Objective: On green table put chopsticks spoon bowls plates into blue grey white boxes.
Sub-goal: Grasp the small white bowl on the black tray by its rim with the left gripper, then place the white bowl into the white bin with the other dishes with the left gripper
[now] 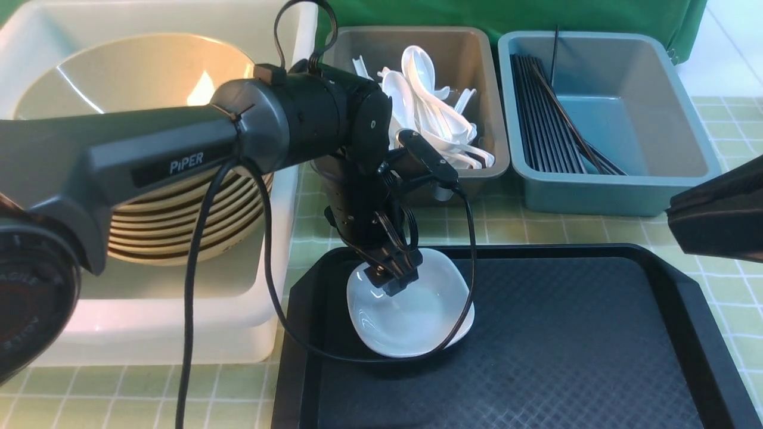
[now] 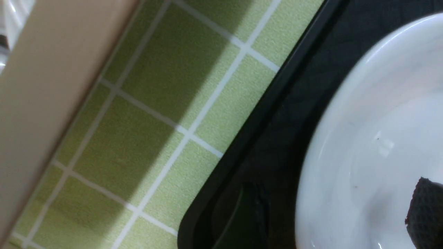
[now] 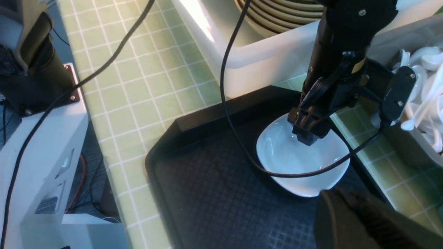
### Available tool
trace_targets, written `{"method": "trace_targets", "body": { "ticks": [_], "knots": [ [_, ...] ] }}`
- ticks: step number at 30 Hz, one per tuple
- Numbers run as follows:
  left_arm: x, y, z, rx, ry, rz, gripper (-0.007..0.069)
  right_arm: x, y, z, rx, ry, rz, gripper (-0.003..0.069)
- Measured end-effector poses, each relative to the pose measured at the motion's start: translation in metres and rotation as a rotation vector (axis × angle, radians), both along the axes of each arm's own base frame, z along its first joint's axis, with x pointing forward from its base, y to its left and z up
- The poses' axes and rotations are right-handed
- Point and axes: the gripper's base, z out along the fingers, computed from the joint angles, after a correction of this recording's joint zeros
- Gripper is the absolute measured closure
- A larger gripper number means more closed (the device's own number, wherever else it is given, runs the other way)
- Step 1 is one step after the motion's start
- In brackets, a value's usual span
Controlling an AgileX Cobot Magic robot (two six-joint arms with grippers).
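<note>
A small white bowl (image 1: 417,316) sits at the far left corner of the black tray (image 1: 596,333). My left gripper (image 1: 390,280) reaches down onto the bowl's far rim and stands open. In the left wrist view one finger pad (image 2: 425,211) is inside the bowl (image 2: 373,138), and the other finger (image 2: 242,221) is outside it over the tray. My right gripper (image 1: 673,211) hovers shut and empty at the right edge, above the tray. White spoons (image 1: 429,101) fill the grey box (image 1: 489,119). Black chopsticks (image 1: 548,119) lie in the blue box (image 1: 685,119).
The white box (image 1: 179,333) at the left holds a stack of cream plates (image 1: 179,232) with a big bowl on top. The left arm's cable (image 1: 298,333) loops over the tray's left rim and in front of the bowl. Green tiled table (image 1: 733,286) surrounds the tray.
</note>
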Motion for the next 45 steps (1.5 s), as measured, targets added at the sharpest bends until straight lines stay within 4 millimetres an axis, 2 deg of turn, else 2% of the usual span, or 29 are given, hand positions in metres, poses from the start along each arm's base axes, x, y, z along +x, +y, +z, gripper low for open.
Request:
{"method": "trace_targets", "body": {
  "ticks": [7,11,13,14,15,19,21,25,29,31,35,36,37,39,40,41,44,45],
  "knots": [
    [0.003,0.002,-0.024,0.025,0.073,0.040,0.0106,0.000,0.000,0.000,0.000,0.000,0.000,0.0612],
    [0.001,-0.002,-0.026,-0.008,0.121,0.054,0.0129,0.000,0.000,0.000,0.001,-0.003,-0.002,0.0612],
    [0.000,-0.003,-0.027,-0.013,0.134,0.050,0.0164,0.000,0.000,0.000,0.002,-0.004,-0.002,0.0612],
    [-0.001,-0.003,-0.027,-0.013,0.151,0.037,0.0228,0.000,0.000,0.000,0.002,-0.004,-0.002,0.0612],
    [-0.002,-0.003,-0.027,-0.013,0.154,0.036,0.0237,0.000,0.000,0.000,0.002,-0.004,-0.002,0.0612],
    [-0.007,-0.004,-0.026,-0.038,0.225,0.049,0.0483,0.000,0.000,0.000,0.003,-0.005,-0.003,0.0612],
    [-0.008,-0.005,-0.024,-0.056,0.255,0.062,0.0522,0.000,0.000,0.000,0.003,-0.005,-0.003,0.0612],
    [-0.010,-0.002,-0.024,-0.085,0.328,0.071,0.0522,0.000,0.000,0.000,0.004,-0.006,-0.003,0.0612],
    [-0.006,0.012,-0.014,-0.200,0.422,0.113,0.0601,0.000,0.000,0.000,0.004,-0.006,-0.003,0.0612],
    [0.000,0.022,0.001,-0.298,0.425,0.135,0.0610,0.000,0.000,0.000,0.002,-0.009,0.000,0.0612],
    [0.011,0.054,0.055,-0.558,0.352,0.196,0.0609,0.001,0.001,0.002,0.005,-0.033,0.015,0.0612],
    [0.010,0.055,0.058,-0.561,0.346,0.192,0.0609,0.001,0.001,0.002,0.006,-0.036,0.016,0.0612],
    [0.013,0.072,0.080,-0.645,0.301,0.230,0.0609,0.001,0.002,0.003,0.022,-0.042,0.019,0.0612],
    [0.010,0.098,0.113,-0.718,0.219,0.276,0.0609,0.002,0.005,0.004,0.041,-0.052,0.038,0.0612],
    [0.009,0.112,0.125,-0.735,0.185,0.310,0.0609,0.003,0.007,0.004,0.045,-0.056,0.055,0.0612],
    [0.008,0.118,0.130,-0.742,0.168,0.324,0.0609,0.004,0.007,0.004,0.048,-0.054,0.056,0.0612],
    [-0.012,0.173,0.177,-0.755,0.010,0.449,0.0609,0.010,0.016,0.001,0.057,-0.050,0.110,0.0612],
    [-0.020,0.198,0.190,-0.748,-0.054,0.512,0.0609,0.014,0.020,0.000,0.066,-0.039,0.120,0.0612]
  ]
}}
